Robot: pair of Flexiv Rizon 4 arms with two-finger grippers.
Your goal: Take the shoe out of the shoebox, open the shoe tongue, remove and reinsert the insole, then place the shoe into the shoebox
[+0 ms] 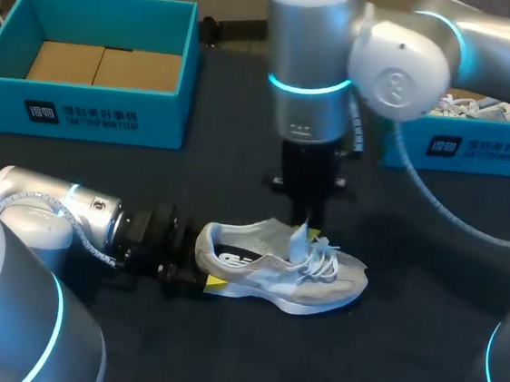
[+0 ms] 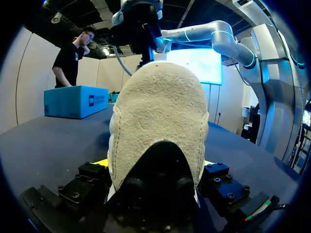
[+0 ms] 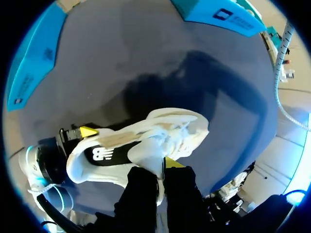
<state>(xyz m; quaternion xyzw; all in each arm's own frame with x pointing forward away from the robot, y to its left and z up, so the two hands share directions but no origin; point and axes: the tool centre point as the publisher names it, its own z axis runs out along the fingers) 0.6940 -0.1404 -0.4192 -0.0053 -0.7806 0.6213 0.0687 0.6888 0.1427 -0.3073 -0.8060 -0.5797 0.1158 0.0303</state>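
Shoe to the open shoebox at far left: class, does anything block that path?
Nothing visible does: only dark tabletop lies between shoe and shoebox. Left gripper holds the heel, right gripper the tongue.

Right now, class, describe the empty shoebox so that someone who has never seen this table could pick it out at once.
Start at the dark table and go to its far left corner, where an open teal shoebox sits. Its floor shows only bare brown cardboard, whereas the other teal box, at the far right, holds a white laced shoe.
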